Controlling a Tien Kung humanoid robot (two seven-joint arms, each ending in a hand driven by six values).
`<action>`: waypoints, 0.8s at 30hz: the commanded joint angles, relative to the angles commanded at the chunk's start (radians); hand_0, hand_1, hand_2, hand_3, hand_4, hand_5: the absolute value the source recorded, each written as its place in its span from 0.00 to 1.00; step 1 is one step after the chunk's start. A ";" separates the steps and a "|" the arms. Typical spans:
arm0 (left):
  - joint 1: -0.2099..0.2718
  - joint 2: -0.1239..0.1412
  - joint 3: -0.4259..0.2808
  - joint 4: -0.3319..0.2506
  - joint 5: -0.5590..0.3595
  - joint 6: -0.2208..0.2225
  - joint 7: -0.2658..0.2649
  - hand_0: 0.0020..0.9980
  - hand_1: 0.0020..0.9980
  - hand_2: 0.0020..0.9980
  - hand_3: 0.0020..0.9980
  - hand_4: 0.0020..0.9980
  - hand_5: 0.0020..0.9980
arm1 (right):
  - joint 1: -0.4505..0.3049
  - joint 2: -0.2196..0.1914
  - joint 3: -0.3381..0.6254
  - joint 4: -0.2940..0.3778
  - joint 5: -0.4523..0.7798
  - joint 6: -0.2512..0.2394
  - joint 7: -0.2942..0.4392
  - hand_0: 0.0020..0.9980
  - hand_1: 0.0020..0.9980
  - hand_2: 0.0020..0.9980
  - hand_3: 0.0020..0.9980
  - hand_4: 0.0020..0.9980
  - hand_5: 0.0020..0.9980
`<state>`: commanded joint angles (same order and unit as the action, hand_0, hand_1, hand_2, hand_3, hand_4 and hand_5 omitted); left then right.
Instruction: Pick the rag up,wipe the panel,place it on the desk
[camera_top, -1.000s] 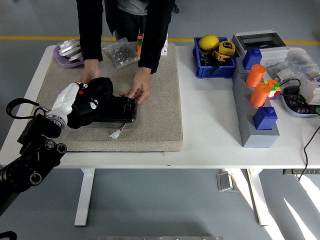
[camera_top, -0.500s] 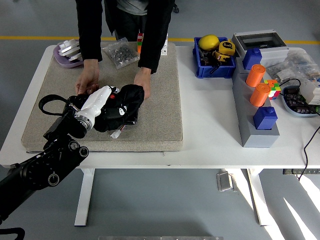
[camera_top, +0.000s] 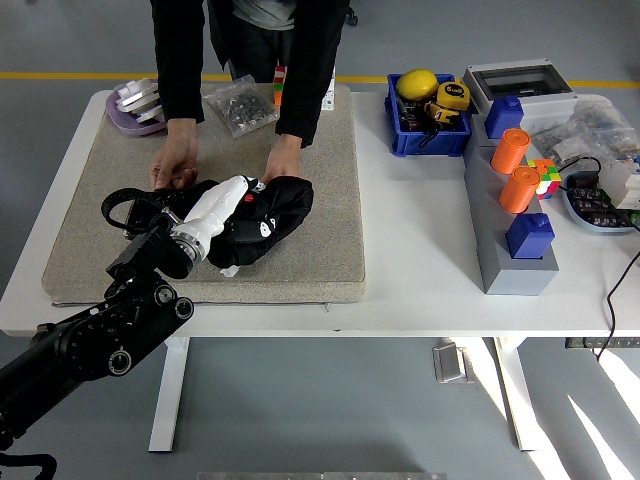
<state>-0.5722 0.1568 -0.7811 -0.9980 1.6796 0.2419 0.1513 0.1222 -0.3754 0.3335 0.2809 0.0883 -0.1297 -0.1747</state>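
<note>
- The rag (camera_top: 268, 222), a black cloth, lay bunched on the beige mat (camera_top: 330, 180), spread over most of the panel (camera_top: 240, 246) beneath it; only a dark edge of the panel showed at the rag's left.
- The left hand (camera_top: 222, 204), white-shelled, lay flat on the rag's left half and pressed down; whether its fingers were spread or curled into the cloth could not be told.
- The right hand did not appear in the head view.
- A person at the far side of the table (camera_top: 420, 250) had one hand (camera_top: 176, 166) at the panel's far left end and the other hand (camera_top: 280, 170) touching the rag's far edge, seemingly steadying the panel.
- Judgement: the wiping step was in hand, with the rag grasped or pinned and on the panel.
- Judgement: the next move called for sweeping the rag across the panel while downward pressure was kept; placing it on the desk was not yet done.
- A white tag (camera_top: 229, 270) protruded at the panel's near edge.
</note>
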 joint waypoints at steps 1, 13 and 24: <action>0.001 0.001 -0.003 0.003 0.001 0.001 0.000 0.19 0.17 0.52 0.46 0.25 0.00 | 0.000 0.000 0.000 0.000 0.000 0.000 0.000 0.64 0.62 0.66 0.57 0.95 0.46; 0.029 0.020 -0.079 0.032 0.022 0.004 -0.001 0.19 0.18 0.52 0.46 0.27 0.00 | -0.007 -0.001 0.001 0.000 0.000 0.000 0.000 0.64 0.62 0.66 0.56 0.95 0.46; 0.053 0.058 -0.165 0.069 0.037 0.004 -0.006 0.19 0.20 0.52 0.46 0.28 0.00 | -0.009 -0.001 -0.003 -0.001 0.007 0.002 0.002 0.64 0.62 0.66 0.57 0.95 0.46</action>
<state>-0.5193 0.2151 -0.9462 -0.9290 1.7162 0.2457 0.1450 0.1129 -0.3760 0.3309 0.2798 0.0949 -0.1277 -0.1730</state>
